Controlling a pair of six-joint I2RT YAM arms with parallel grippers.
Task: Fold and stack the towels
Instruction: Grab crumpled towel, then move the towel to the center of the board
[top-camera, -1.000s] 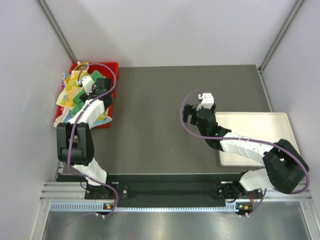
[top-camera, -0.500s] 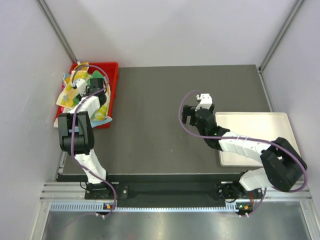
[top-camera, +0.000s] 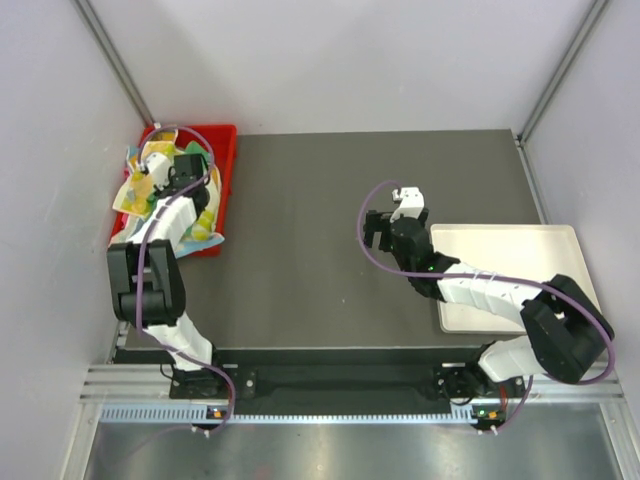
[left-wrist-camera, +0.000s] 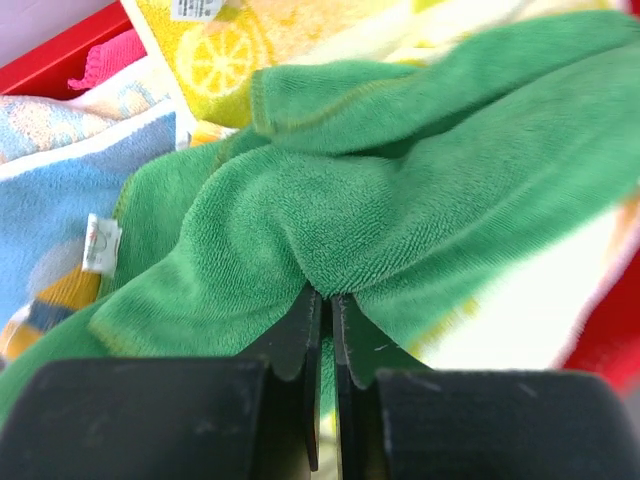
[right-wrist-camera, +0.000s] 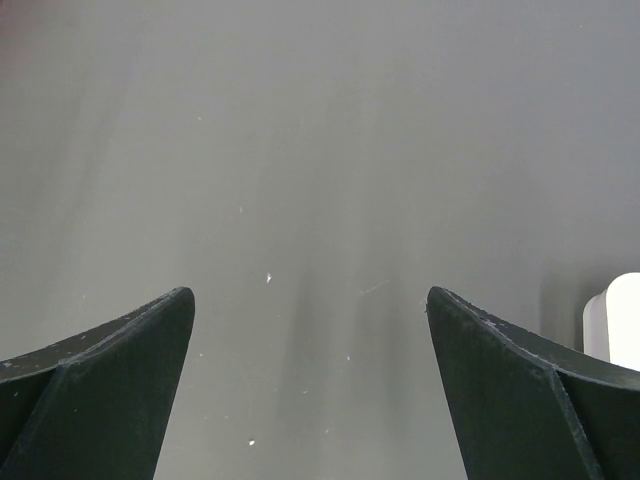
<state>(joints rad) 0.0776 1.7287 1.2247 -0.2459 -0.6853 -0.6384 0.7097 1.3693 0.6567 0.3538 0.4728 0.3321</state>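
I see the green towel (left-wrist-camera: 400, 200) bunched on top of the other towels (left-wrist-camera: 60, 190) in the red bin (top-camera: 226, 135), with my left gripper (left-wrist-camera: 325, 300) clenched on a fold of it. My right gripper (right-wrist-camera: 308, 300) hangs spread wide over the grey table (top-camera: 300, 200), beside the white tray (top-camera: 520, 245).

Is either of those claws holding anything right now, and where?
The left gripper pinches a bunched fold of the green towel in the red bin; the right gripper holds nothing.

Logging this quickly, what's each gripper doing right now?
Left gripper: shut on the green towel.
Right gripper: open, holding nothing.
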